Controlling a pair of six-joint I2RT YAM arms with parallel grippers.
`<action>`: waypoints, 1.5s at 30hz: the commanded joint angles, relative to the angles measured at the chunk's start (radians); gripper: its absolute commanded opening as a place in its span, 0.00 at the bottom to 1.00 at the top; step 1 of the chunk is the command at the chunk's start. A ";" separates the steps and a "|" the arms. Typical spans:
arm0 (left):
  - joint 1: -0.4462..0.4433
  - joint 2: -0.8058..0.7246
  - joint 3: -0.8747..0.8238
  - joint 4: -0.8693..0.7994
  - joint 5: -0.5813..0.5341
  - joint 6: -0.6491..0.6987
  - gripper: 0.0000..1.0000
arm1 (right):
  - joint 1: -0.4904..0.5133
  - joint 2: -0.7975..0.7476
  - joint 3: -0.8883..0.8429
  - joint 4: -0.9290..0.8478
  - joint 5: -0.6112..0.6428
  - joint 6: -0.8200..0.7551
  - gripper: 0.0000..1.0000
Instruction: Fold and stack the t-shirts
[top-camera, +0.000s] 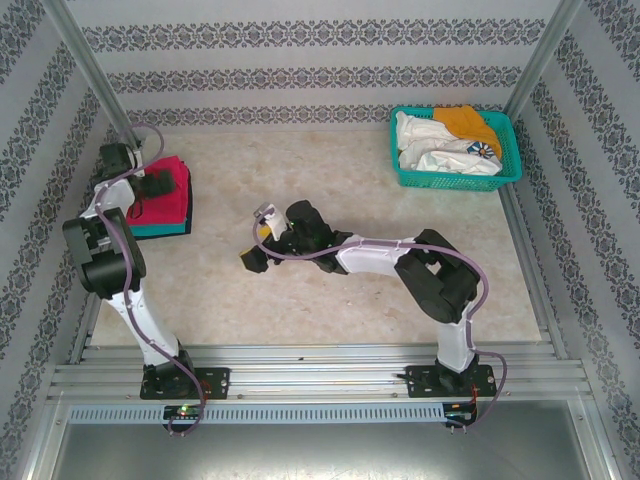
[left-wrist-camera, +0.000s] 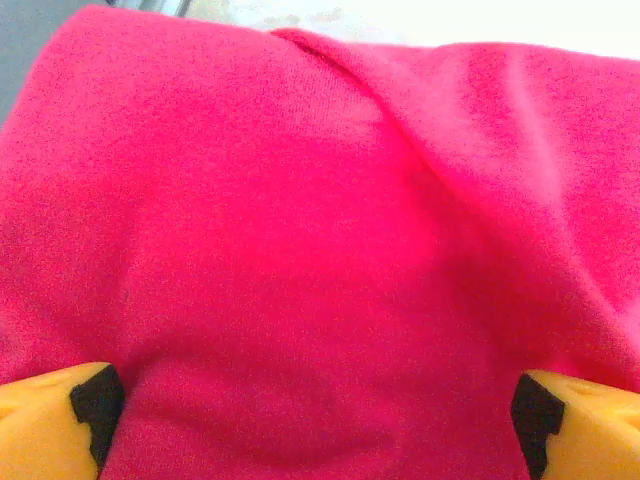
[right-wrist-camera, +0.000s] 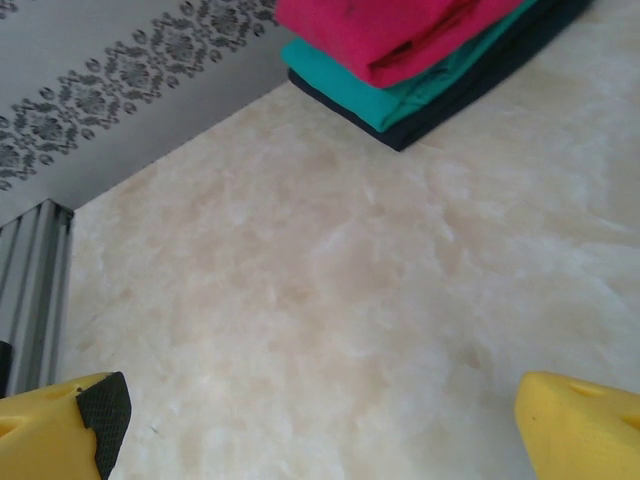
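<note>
Top external: your left jaws stand apart at the pink shirt (top-camera: 172, 188), stacked on the teal shirt (top-camera: 157, 230); your right jaws hang apart over the worktop (top-camera: 330, 170).

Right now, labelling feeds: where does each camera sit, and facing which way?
Top external: above and behind the bases, looking down at the table; both arms show.
Left wrist: on the left arm, close over the pink t-shirt; open left hand fingertips show.
Right wrist: low over the table, facing the stacked teal t-shirt; open right hand fingertips show.
Shared: all three see the pink t-shirt.
</note>
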 joint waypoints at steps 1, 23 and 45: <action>-0.013 -0.157 -0.060 0.081 0.021 -0.059 1.00 | -0.026 -0.110 -0.063 0.032 0.066 0.008 0.98; -0.438 -0.974 -1.156 0.668 -0.243 0.009 1.00 | -0.553 -0.900 -0.708 -0.082 0.733 -0.134 0.98; -0.392 -0.372 -1.102 1.273 -0.216 0.016 1.00 | -0.823 -0.433 -0.785 0.475 0.510 -0.161 0.98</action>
